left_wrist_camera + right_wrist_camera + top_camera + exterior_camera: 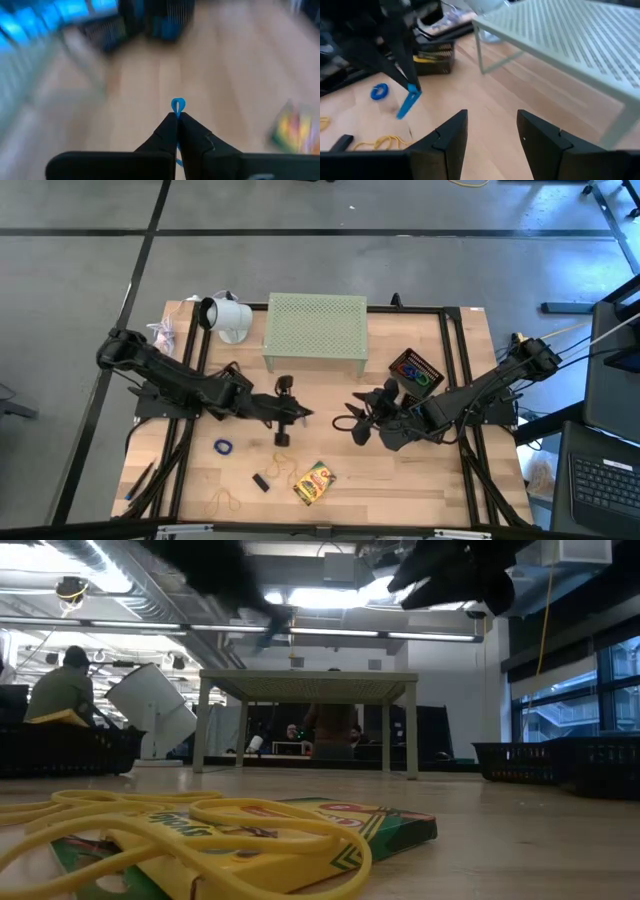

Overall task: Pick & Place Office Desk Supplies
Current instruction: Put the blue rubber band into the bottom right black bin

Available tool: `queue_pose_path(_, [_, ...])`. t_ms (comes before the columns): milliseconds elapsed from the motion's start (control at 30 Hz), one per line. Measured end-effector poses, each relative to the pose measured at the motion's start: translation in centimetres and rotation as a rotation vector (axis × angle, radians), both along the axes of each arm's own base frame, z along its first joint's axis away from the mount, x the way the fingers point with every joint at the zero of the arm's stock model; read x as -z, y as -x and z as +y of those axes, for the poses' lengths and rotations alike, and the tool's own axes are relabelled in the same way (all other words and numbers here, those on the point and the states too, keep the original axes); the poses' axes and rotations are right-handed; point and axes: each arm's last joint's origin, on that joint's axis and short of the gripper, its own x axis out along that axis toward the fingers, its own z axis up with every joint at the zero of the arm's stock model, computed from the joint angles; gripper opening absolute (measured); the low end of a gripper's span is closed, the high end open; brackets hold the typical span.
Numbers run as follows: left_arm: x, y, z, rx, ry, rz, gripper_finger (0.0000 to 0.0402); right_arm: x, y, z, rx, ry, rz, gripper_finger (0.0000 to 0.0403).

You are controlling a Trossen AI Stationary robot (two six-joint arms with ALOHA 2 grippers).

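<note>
Blue clip ring (177, 106) hangs pinched in the left gripper (178, 118) before the green stand (315, 330); right gripper (491, 131) jaws gape nearby.

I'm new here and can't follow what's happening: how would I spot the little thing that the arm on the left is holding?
Start at the pale green perforated stand at the table's back, then come forward to the left gripper near the table's middle. Pinched between its shut fingers hangs a small blue clip, stretched long. The other blue ring lies loose on the wood, untouched.
</note>
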Motion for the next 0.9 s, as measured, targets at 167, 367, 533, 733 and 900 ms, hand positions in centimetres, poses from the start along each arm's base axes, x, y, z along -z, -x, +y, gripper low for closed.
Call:
queue_pose_path(167, [-3.0, -0.7, -1.5, 0.067, -0.059, -0.306, 0.0003, -0.4, -0.9, 0.6, -0.072, 0.059, -0.034, 0.0173])
queue_pose_path(367, [-4.8, -0.4, -3.0, 0.148, -0.135, -0.482, 0.0003, -0.5, -2.7, 1.9, -0.298, 0.146, -0.084, 0.0173])
queue_pose_path(533, [-4.9, 0.0, -4.0, 0.210, -0.156, -0.486, 0.0003, -0.9, -3.8, 3.1, -0.545, 0.225, -0.187, 0.0173])
queue_pose_path(733, [-4.9, 0.4, -4.9, 0.246, -0.166, -0.490, 0.0003, -1.2, -4.8, 3.8, -0.688, 0.249, -0.343, 0.0173])
queue_pose_path(900, [-4.9, 0.5, -5.1, 0.256, -0.163, -0.491, 0.0003, -1.3, -5.0, 3.5, -0.666, 0.226, -0.371, 0.0173])
